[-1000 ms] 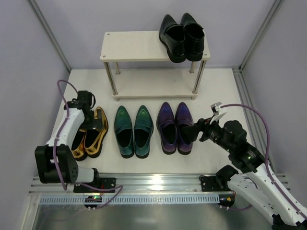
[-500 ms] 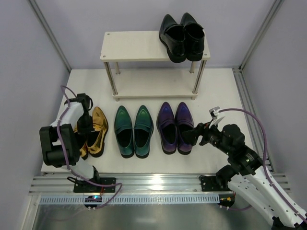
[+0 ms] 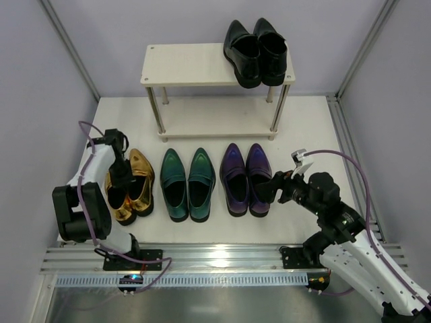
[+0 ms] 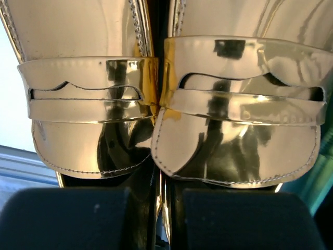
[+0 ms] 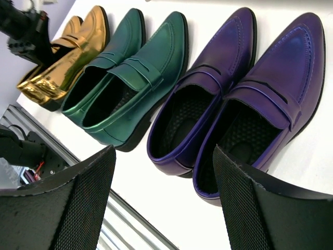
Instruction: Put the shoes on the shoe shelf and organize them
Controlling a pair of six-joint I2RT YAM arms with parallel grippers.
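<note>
Gold patent leather fills my left wrist view: the gold pair [image 3: 139,168] now sits with its two shoes drawn tight together, side by side, where a second ago they lay splayed at the left of the bench [image 3: 310,128]. In that time my left end effector [image 3: 122,179] has come down a little at the shoe openings. Its pads sit one in each opening, with the two touching inner walls between them. I judge it clamped on those walls, so the pair is gathered and ready to lift as one.

My left arm is folded sharply, the elbow raised at the near left and the wrist pointing down and toward me over the shoes.

My right end effector [image 3: 262,188] has come down a little and hangs high above the bench, just right of the purple pair [image 3: 236,171]. Its fingers are spread wide, and nothing is held. The forearm reaches in from the near right corner, tipped forward and leftward toward those shoes.

The teal pair [image 3: 188,183] waits between gold and purple, untouched. Only the black pair [image 3: 255,50] is on the shoe shelf [image 3: 185,64], at the right end of the top board. Three pairs are left to place, and gold looks to be the next one up.
</note>
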